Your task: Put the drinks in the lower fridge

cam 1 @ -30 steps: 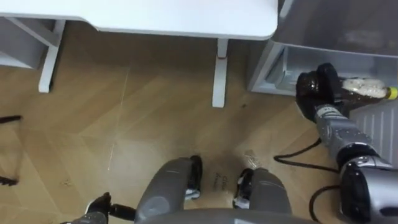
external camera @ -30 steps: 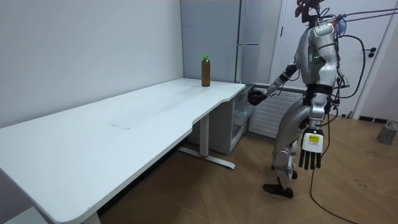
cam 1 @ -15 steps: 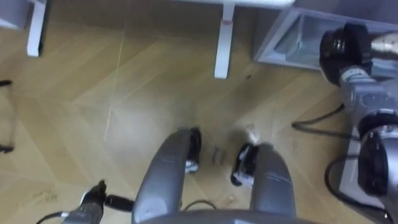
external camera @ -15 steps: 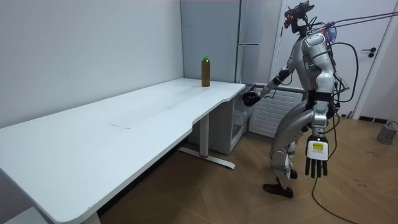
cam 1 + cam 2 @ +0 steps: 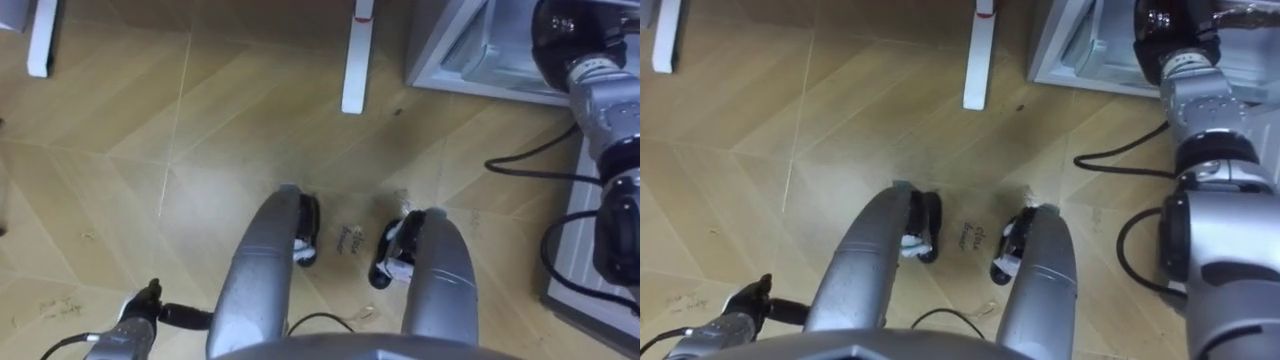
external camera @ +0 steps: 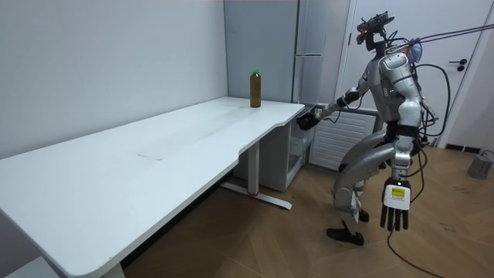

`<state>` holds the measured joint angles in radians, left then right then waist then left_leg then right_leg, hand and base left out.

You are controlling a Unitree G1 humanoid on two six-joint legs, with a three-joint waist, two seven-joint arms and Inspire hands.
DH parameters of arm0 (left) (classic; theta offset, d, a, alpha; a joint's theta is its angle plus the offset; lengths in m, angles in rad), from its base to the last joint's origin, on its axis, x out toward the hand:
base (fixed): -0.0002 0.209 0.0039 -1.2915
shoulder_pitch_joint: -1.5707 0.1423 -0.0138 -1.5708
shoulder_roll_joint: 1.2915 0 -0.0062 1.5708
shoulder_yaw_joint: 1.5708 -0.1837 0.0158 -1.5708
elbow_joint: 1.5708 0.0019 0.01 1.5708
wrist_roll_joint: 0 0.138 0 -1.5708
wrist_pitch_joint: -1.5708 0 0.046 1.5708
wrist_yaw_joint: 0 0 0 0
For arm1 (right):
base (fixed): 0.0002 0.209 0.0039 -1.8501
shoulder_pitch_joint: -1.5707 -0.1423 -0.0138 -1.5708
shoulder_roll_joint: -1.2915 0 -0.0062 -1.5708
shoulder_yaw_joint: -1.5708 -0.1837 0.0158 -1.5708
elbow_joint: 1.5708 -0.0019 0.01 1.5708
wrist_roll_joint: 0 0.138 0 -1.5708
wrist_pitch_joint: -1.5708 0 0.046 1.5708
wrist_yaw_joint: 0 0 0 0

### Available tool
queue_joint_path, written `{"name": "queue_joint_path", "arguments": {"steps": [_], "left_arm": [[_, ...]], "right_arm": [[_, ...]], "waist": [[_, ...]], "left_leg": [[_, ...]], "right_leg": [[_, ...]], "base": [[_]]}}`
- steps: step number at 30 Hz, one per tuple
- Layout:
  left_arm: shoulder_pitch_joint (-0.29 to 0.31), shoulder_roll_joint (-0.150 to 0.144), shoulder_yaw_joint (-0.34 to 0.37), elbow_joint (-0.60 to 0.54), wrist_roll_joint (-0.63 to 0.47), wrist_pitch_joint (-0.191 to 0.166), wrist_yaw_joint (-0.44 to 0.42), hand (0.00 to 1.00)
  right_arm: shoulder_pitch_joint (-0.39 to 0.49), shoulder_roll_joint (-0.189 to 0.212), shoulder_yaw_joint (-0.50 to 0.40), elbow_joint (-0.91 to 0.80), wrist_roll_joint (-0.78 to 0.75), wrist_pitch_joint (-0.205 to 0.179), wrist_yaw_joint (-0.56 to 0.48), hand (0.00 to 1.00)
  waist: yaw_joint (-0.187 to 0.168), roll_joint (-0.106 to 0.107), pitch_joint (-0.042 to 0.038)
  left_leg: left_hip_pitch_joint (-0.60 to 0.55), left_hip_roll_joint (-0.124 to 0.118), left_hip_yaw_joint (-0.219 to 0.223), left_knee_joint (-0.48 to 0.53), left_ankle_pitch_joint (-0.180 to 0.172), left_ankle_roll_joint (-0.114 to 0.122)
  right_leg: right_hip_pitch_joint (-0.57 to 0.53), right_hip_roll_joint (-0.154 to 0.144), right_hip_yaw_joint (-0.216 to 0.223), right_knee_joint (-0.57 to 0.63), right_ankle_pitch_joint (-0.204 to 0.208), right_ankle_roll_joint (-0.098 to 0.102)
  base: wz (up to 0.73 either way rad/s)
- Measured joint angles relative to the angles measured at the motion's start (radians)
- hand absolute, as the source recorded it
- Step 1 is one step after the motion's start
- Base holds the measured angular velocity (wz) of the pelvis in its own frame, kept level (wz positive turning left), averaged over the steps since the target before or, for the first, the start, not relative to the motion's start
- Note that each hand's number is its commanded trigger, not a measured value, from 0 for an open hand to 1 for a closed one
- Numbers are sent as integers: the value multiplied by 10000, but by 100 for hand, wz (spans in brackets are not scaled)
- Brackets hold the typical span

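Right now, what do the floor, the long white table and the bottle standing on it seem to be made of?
The floor: wood or wood-look laminate, satin finish; grained planks laid at angles.
The table: smooth matt white top, probably coated board; legs look like painted metal.
The bottle: likely clear plastic holding brown drink, green cap; too small to be sure.

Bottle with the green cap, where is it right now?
In the room view, the bottle stands upright on the white table at its far end, near the corner beside the tall fridge, to the room view's left of the robot.
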<state>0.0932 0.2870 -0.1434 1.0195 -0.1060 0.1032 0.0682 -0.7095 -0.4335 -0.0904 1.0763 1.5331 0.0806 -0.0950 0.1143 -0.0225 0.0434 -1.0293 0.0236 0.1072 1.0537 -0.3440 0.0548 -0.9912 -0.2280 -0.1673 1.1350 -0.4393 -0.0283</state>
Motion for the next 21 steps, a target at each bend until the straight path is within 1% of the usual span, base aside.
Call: {"name": "queue_joint_path", "arguments": {"steps": [2, 3, 4, 5, 11, 13, 18, 21], "left_arm": [[44, 31, 0, -155, 0, -6, 88, 0], [70, 35, -12, -225, 0, -39, 96, 0], [70, 44, -76, -233, -1, -55, 96, 0], [70, 62, -143, -234, -2, -66, 96, 0], [227, 208, -451, -285, -5, -83, 114, 0], [234, 213, -596, -273, -4, -71, 114, 0], [256, 214, -590, -340, -9, -43, 112, 0], [414, 213, -592, -667, -12, 0, 112, 0]], "right_arm": [[-41, -1, 0, 0, 26, 0, -79, 100], [-95, -1, 0, 1, 25, 0, -160, 85], [-120, -1, 27, 2, 31, 0, -257, 32], [-120, -1, 34, 2, 32, 0, -287, 0], [-123, -30, 33, 3, 357, -27, -376, 0], [-134, -63, 34, 3, 389, -143, -376, 0], [-147, -67, 34, 4, 473, -148, -372, 0], [-146, -67, 33, 4, 487, -155, -367, 0]], "waist": [[1, 0, 0], [7, 2, -1], [18, 6, -3], [13, 6, -3], [19, 15, -7], [32, 15, -7], [60, 25, -10], [35, 26, -10]], "left_leg": [[-62, 9, -1, 93, -28, 15], [-91, 6, 7, 168, -61, 28], [-100, 5, 7, 223, -93, 25], [-101, 0, 7, 233, -96, 28], [-226, -21, 1, 544, -221, 72], [-275, -15, 7, 632, -248, 85], [-336, 0, -20, 773, -335, 47], [-351, 18, -21, 776, -337, 51]], "right_leg": [[-47, 1, -2, 69, -1, -4], [-80, 6, 15, 145, -11, -9], [-90, 2, 25, 184, -19, -10], [-90, 2, 29, 196, -24, -3], [-181, -18, 34, 481, -171, 24], [-233, -48, 42, 579, -221, 25], [-261, -12, 28, 669, -275, 13], [-276, -5, 35, 659, -274, 14]], "base": [[0], [-4], [-4], [0], [0], [2], [-1], [0]]}}
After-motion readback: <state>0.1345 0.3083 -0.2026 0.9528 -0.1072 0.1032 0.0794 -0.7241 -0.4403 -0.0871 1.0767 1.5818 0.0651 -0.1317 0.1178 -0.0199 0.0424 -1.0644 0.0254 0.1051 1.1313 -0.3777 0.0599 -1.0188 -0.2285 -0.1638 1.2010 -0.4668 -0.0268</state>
